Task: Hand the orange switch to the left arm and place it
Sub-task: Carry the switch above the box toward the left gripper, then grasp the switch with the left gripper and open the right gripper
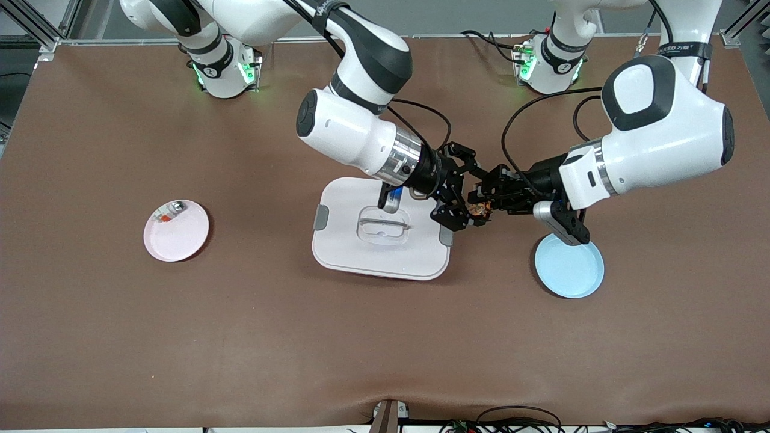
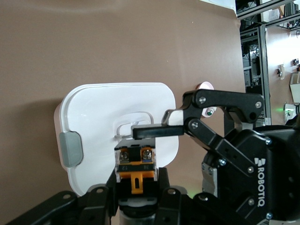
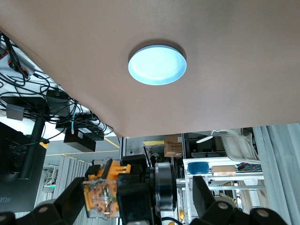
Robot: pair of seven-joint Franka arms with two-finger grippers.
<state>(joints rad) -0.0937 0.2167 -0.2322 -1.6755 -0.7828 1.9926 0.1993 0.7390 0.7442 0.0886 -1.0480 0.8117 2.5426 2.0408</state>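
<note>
While the left gripper (image 1: 485,206) is clamping the orange switch (image 1: 479,210) in the air just past the box (image 1: 381,230) edge, the right gripper (image 1: 460,198) is standing with its fingers (image 2: 157,131) spread apart around the switch, not gripping it. Both grippers are meeting above the table between the box and the blue plate (image 1: 570,267). A pink plate (image 1: 176,231) is sitting toward the right arm's end, well apart.

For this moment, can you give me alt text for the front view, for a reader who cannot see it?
Above the table beside the white box, the left gripper is shut on the orange switch, with the open right gripper around it. A blue plate and a pink plate sit at either end.
</note>
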